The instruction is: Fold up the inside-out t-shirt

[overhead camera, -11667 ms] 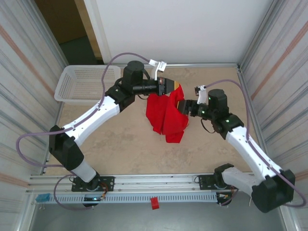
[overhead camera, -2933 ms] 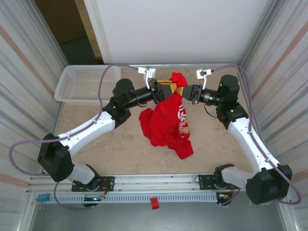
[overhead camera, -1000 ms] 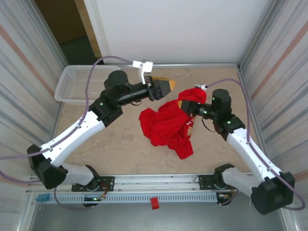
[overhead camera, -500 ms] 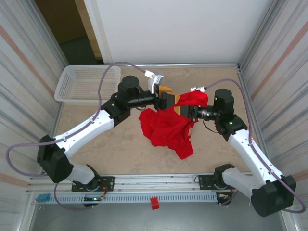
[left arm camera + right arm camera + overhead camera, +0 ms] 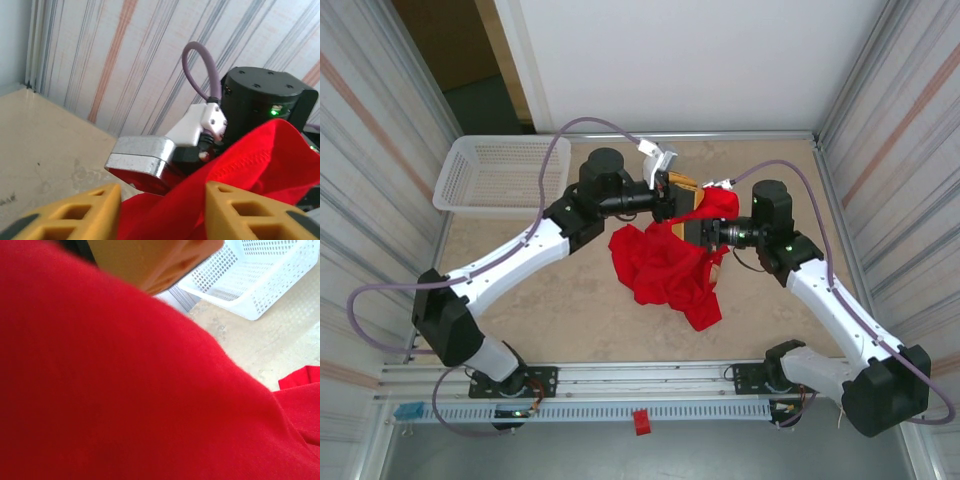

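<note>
Top external: t-shirt (image 5: 665, 268) lay crumpled mid table (image 5: 545, 310), far bunch lifted, clamped by right gripper (image 5: 700, 229). Left gripper (image 5: 680, 193) straddled same bunch, grip unclear. Soft, light, limp; take seamed hem.

The red t-shirt (image 5: 665, 265) drapes right over the right tool (image 5: 703, 228), so its fingers are buried; up close the cloth is a blur. On the left tool (image 5: 161, 195), the fingers run off the wrist view's bottom edge. The mesh basket (image 5: 260, 275) is cropped too.
</note>
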